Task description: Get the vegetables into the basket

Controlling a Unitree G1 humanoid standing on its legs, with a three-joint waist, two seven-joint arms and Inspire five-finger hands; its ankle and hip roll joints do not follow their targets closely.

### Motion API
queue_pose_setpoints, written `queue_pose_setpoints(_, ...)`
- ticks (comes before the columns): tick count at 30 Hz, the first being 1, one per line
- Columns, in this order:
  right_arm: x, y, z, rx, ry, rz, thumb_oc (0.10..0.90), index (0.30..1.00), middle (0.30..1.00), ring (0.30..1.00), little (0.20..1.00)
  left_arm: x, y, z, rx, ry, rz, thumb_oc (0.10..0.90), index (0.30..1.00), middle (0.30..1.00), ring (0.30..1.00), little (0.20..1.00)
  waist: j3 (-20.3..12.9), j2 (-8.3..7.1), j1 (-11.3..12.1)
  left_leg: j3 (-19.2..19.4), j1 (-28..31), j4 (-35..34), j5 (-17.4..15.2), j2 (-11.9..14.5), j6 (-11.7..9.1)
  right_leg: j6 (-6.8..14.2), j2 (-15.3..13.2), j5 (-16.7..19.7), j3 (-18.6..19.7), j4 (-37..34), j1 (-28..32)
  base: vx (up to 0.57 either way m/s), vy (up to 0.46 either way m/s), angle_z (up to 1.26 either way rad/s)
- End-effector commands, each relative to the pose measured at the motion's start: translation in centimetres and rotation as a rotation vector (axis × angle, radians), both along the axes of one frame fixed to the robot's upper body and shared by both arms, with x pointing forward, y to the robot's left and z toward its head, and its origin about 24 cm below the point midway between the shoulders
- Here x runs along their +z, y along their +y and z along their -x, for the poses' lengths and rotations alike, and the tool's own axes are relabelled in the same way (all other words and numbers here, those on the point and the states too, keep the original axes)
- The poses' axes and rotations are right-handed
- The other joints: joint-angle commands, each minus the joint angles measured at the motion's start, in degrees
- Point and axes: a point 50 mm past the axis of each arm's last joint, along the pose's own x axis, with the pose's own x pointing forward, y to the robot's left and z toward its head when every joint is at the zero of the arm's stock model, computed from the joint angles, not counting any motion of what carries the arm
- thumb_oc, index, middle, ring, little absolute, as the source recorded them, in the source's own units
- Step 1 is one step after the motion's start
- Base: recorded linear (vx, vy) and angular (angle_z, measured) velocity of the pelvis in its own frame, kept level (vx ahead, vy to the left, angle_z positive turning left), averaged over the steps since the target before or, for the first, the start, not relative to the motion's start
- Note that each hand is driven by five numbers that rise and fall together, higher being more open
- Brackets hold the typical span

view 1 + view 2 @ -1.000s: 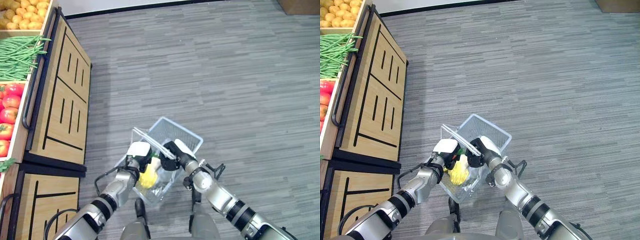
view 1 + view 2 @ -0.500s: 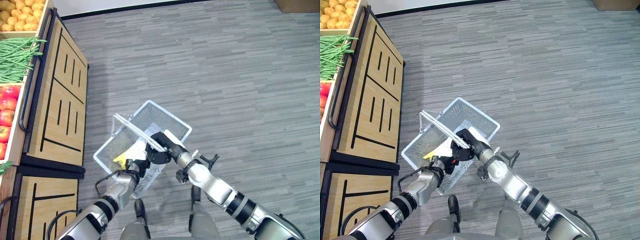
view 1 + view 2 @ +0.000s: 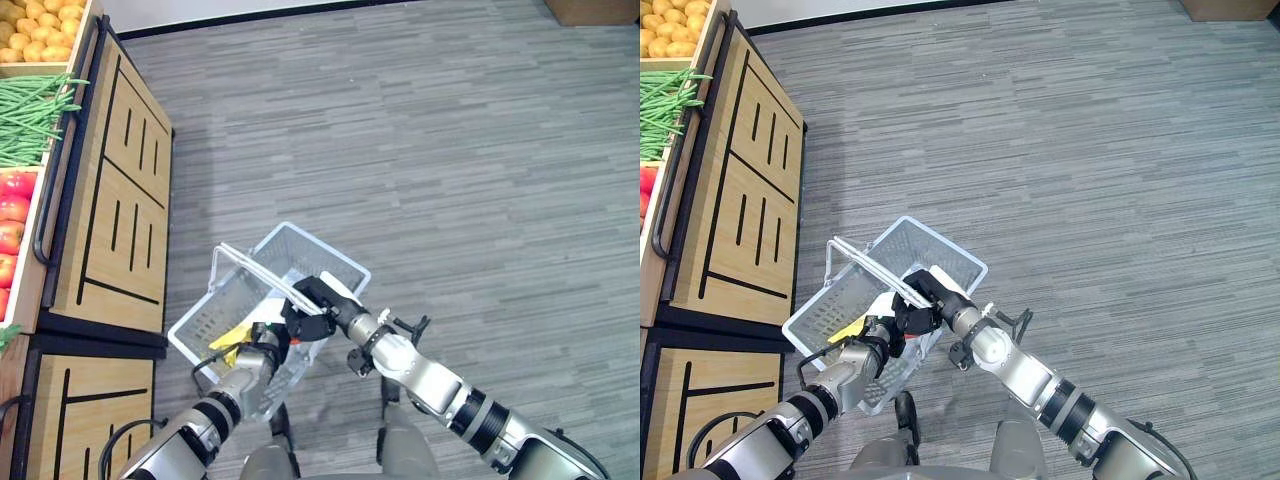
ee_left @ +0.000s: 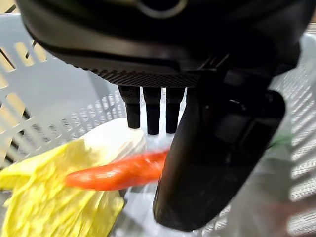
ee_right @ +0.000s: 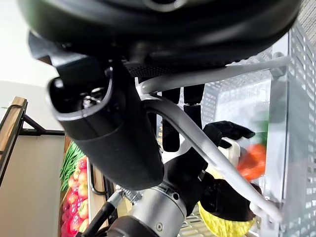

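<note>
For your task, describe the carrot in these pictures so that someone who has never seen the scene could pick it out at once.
Start at the white mesh basket hanging over the grey floor beside the wooden produce stand. Inside lies a yellow leafy vegetable; the carrot lies across it, the only slim orange thing there.

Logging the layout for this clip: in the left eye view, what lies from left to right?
Produce shelf with tomatoes and green beans → wooden cabinet front → white basket → right robot hand shut on the basket handle → bare grey floor.
</note>
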Motion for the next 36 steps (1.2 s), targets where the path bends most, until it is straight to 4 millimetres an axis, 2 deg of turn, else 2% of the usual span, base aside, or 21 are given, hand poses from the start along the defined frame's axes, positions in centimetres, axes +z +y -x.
queue_pose_setpoints(1, 10.0, 6.3, 0.9, 0.238, -0.274, -0.451, 0.4, 0.3, 0.3, 0.3, 0.3, 2.9, -0.9, -3.1, -0.058, -0.13, -0.04, 0.9, 1.0, 1.0, 1.0, 1.0, -0.1, -1.97, -0.2, 0.6, -2.3, 1.2, -0.6, -1.4, 2.4, 1.6, 0.2, -2.6, -0.1, 2.9, 0.4, 0.0, 0.0, 0.0)
queue_pose_setpoints(4, 9.8, 6.3, 0.7, 0.236, -0.275, -0.433, 0.4, 0.3, 0.3, 0.3, 0.3, 2.7, -1.1, -3.0, -0.064, -0.119, -0.041, 0.9, 1.0, 1.0, 1.0, 1.0, -0.2, -1.99, -0.2, 0.6, -2.2, 1.2, -0.6, -1.5, 2.5, 1.7, 0.2, -2.5, 0.0, 2.8, 0.5, 0.0, 0.0, 0.0)
queue_pose_setpoints(10, 6.8, 6.1, -0.3, 0.21, -0.229, -0.254, 0.4, 0.3, 0.3, 0.3, 0.3, 2.5, -1.6, -2.7, -0.099, -0.097, -0.032, 0.9, 1.0, 1.0, 1.0, 1.0, -0.8, -2.04, 0.1, 0.4, -1.8, 1.5, -0.9, -1.4, 2.5, 1.6, 0.3, -2.8, 0.0, 2.9, 1.2, 0.0, 0.0, 0.0)
queue_pose_setpoints(13, 5.1, 5.1, -1.1, 0.17, -0.228, -0.143, 0.4, 0.3, 0.3, 0.3, 0.3, 2.7, -1.7, -2.4, -0.133, -0.09, -0.025, 0.9, 1.0, 1.0, 1.0, 1.0, -1.7, -2.06, 0.2, 0.3, -1.1, 1.7, -1.4, -1.4, 2.5, 1.5, 0.4, -3.2, 0.0, 3.0, 2.1, 0.01, 0.001, -0.01)
queue_pose_setpoints(16, 4.4, 3.3, -1.6, 0.093, -0.269, -0.096, 0.4, 0.3, 0.3, 0.3, 0.3, 2.5, -1.5, -1.8, -0.136, -0.07, 0.022, 0.9, 1.0, 1.0, 1.0, 1.0, -2.5, -1.79, 0.3, 0.2, -0.2, 2.1, -1.9, -1.3, 2.6, 1.5, 0.4, -3.7, -0.1, 3.2, 3.1, 0.02, 0.002, -0.01)
queue_pose_setpoints(17, 4.3, 3.3, -1.6, 0.093, -0.269, -0.095, 0.4, 0.3, 0.3, 0.3, 0.3, 2.4, -1.5, -1.8, -0.137, -0.068, 0.023, 0.9, 1.0, 1.0, 1.0, 1.0, -2.5, -1.78, 0.4, 0.2, -0.2, 2.1, -1.9, -1.3, 2.6, 1.5, 0.4, -3.7, -0.1, 3.2, 3.2, 0.06, 0.016, 0.02)
queue_pose_setpoints(18, 2.9, 1.7, -1.9, 0.044, -0.256, -0.018, 0.4, 0.3, 0.3, 0.3, 0.3, 1.4, -0.5, -0.8, -0.106, 0.008, 0.062, 0.9, 1.0, 1.0, 1.0, 1.0, -3.4, -1.51, 0.5, 0.1, 0.7, 2.2, -2.4, -1.3, 2.6, 1.6, 0.3, -4.1, -0.2, 3.3, 4.2, 0.05, 0.011, 0.02)
queue_pose_setpoints(19, 2.8, 1.7, -1.9, 0.045, -0.255, -0.018, 0.4, 0.3, 0.3, 0.3, 0.3, 1.3, -0.5, -0.7, -0.106, 0.011, 0.063, 0.9, 1.0, 1.0, 1.0, 1.0, -3.4, -1.51, 0.5, 0.1, 0.8, 2.2, -2.4, -1.3, 2.6, 1.6, 0.3, -4.1, -0.2, 3.2, 4.3, 0.09, 0.013, 0.01)
queue_pose_setpoints(21, 0.3, -0.8, -2.1, -0.034, -0.198, 0.091, 0.4, 0.3, 0.3, 0.3, 0.3, -0.1, 2.1, 0.6, 0.014, 0.083, 0.09, 0.9, 1.0, 1.0, 1.0, 1.0, -4.4, -1.18, 1.1, -0.4, 2.0, 2.5, -2.8, -1.5, 2.6, 1.6, 0.1, -4.7, -0.5, 3.4, 5.8, 0.06, 0.009, 0.03)
queue_pose_setpoints(22, 0.2, -0.8, -2.1, -0.033, -0.196, 0.092, 0.4, 0.3, 0.3, 0.3, 0.3, -0.2, 2.1, 0.7, 0.015, 0.085, 0.091, 0.9, 1.0, 1.0, 1.0, 1.0, -4.5, -1.14, 1.0, -0.4, 2.1, 2.5, -2.9, -1.5, 2.6, 1.6, 0.1, -4.8, -0.6, 3.4, 6.0, 0.05, 0.012, 0.05)
queue_pose_setpoints(24, -1.9, -3.8, -2.1, -0.114, -0.141, 0.204, 0.4, 0.3, 0.3, 0.3, 0.3, -1.3, 3.9, 2.0, 0.083, 0.148, 0.1, 0.9, 1.0, 1.0, 1.0, 1.0, -5.2, -0.8, 1.8, -1.2, 3.1, 2.7, -3.3, -1.7, 2.8, 1.6, 0.0, -5.5, -1.3, 3.6, 7.4, 0.06, 0.011, 0.07)
queue_pose_setpoints(25, -2.0, -3.8, -2.1, -0.114, -0.14, 0.205, 0.4, 0.3, 0.3, 0.3, 0.3, -1.3, 3.9, 2.0, 0.082, 0.15, 0.101, 0.9, 1.0, 1.0, 1.0, 1.0, -5.3, -0.77, 1.7, -1.2, 3.2, 2.7, -3.3, -1.7, 2.8, 1.6, 0.1, -5.5, -1.4, 3.6, 7.5, 0.04, 0.008, 0.08)
queue_pose_setpoints(26, -2.6, -4.6, -2.0, -0.135, -0.126, 0.236, 0.4, 0.3, 0.3, 0.3, 0.3, -1.6, 4.5, 2.4, 0.111, 0.163, 0.104, 0.9, 1.0, 1.0, 1.0, 1.0, -5.5, -0.69, 1.9, -1.5, 3.5, 2.6, -3.4, -1.8, 2.8, 1.6, 0.0, -5.7, -1.6, 3.6, 8.0, 0.04, 0.007, 0.12)
queue_pose_setpoints(28, -5.2, -7.4, -1.2, -0.208, -0.039, 0.344, 0.4, 0.3, 0.3, 0.3, 0.3, -2.3, 6.3, 3.3, 0.21, 0.186, 0.108, 0.9, 1.0, 1.0, 1.0, 1.0, -6.3, -0.58, 2.5, -2.1, 4.7, 2.5, -3.6, -1.9, 2.9, 1.6, 0.0, -6.1, -2.2, 3.6, 9.4, 0.06, 0.011, 0.17)
queue_pose_setpoints(30, -6.9, -9.4, -0.5, -0.27, 0.031, 0.411, 0.4, 0.3, 0.3, 0.3, 0.3, -3.2, 7.6, 4.4, 0.3, 0.216, 0.133, 0.9, 1.0, 1.0, 1.0, 1.0, -6.6, -0.54, 2.9, -2.4, 5.2, 2.4, -3.7, -2.0, 2.9, 1.6, 0.0, -6.2, -2.7, 3.4, 10.1, 0.03, 0.007, 0.11)
queue_pose_setpoints(31, -7.0, -9.4, -0.4, -0.27, 0.032, 0.412, 0.4, 0.3, 0.3, 0.3, 0.3, -3.2, 7.6, 4.5, 0.3, 0.217, 0.134, 0.9, 1.0, 1.0, 1.0, 1.0, -6.6, -0.52, 2.9, -2.4, 5.3, 2.3, -3.7, -2.0, 2.9, 1.6, 0.0, -6.2, -2.7, 3.3, 10.2, 0.02, 0.004, 0.09)
queue_pose_setpoints(33, -8.9, -11.8, 0.7, -0.326, 0.104, 0.513, 0.4, 0.3, 0.3, 0.3, 0.3, -4.3, 8.8, 6.2, 0.389, 0.259, 0.158, 0.9, 1.0, 1.0, 1.0, 1.0, -7.1, -0.52, 3.6, -2.8, 5.6, 2.4, -3.8, -2.1, 2.9, 1.6, -0.1, -6.3, -3.1, 3.2, 10.8, 0.02, 0.002, 0.1)
queue_pose_setpoints(36, -10.6, -14.0, 2.2, -0.394, 0.194, 0.56, 0.4, 0.3, 0.3, 0.3, 0.3, -5.6, 9.7, 8.2, 0.467, 0.319, 0.16, 0.9, 1.0, 1.0, 1.0, 1.0, -7.4, -0.74, 3.8, -3.2, 5.8, 2.5, -3.9, -2.3, 3.0, 1.6, -0.2, -6.5, -3.3, 3.1, 11.4, 0.02, 0.002, 0.08)
